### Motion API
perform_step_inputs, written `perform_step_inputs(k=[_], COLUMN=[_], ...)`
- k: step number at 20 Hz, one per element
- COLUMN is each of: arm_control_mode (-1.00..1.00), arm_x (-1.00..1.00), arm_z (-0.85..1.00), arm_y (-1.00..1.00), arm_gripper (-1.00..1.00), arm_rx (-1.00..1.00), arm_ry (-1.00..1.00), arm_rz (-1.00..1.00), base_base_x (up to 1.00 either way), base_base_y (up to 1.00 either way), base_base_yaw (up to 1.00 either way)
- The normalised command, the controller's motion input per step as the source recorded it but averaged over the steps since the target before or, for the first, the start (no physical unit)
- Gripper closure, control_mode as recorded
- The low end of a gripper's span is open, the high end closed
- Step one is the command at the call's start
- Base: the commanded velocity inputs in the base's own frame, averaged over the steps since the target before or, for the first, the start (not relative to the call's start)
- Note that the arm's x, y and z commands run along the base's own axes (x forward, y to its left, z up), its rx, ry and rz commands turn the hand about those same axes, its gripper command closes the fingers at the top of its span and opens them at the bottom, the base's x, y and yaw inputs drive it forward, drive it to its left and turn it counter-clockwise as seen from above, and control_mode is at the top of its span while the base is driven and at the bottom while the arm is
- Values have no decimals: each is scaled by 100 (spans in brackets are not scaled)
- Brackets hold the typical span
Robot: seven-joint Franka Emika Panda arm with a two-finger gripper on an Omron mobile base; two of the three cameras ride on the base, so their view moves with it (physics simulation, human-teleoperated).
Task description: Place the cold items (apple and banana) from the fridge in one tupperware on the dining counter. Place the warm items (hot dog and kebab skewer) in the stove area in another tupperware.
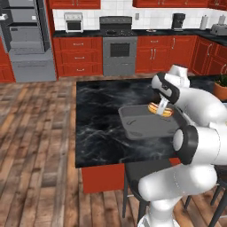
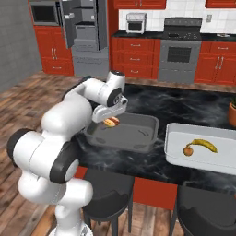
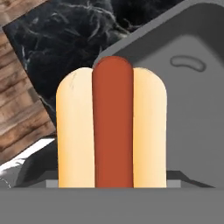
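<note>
My gripper [image 1: 162,107] [image 2: 109,119] is shut on the hot dog [image 1: 159,110] [image 2: 111,122], a red sausage in a pale bun. It hangs just over the near corner of a dark grey tupperware [image 1: 137,122] [image 2: 136,134] on the black marble dining counter [image 1: 97,115]. In the hand view the hot dog [image 3: 113,127] stands upright, with the tupperware's floor [image 3: 192,109] behind it. A lighter tupperware [image 2: 221,159] to the right holds the apple [image 2: 187,150] and the banana [image 2: 205,144]. The kebab skewer is out of view.
Dark stools [image 2: 108,191] stand at the counter's near edge by my base. A potted plant [image 1: 220,88] sits at the counter's right end. Across the wood floor are the stove [image 1: 119,48], red cabinets and the open fridge [image 1: 26,35].
</note>
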Motion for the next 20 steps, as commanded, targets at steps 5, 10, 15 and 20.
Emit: perform_step_inputs(k=[5, 10, 15, 20], arm_control_mode=[-100, -100, -100, -100], arm_x=[49, 48, 36, 24], arm_z=[-57, -53, -30, -30], arm_y=[0, 0, -5, 0], arm_gripper=[100, 100, 100, 100], arm_rx=[-12, -1, 0, 0], arm_ry=[8, 6, 0, 0], arm_rz=[26, 20, 13, 6], base_base_x=[0, 0, 0, 0], base_base_y=[0, 0, 0, 0], base_base_yaw=[0, 0, 0, 0])
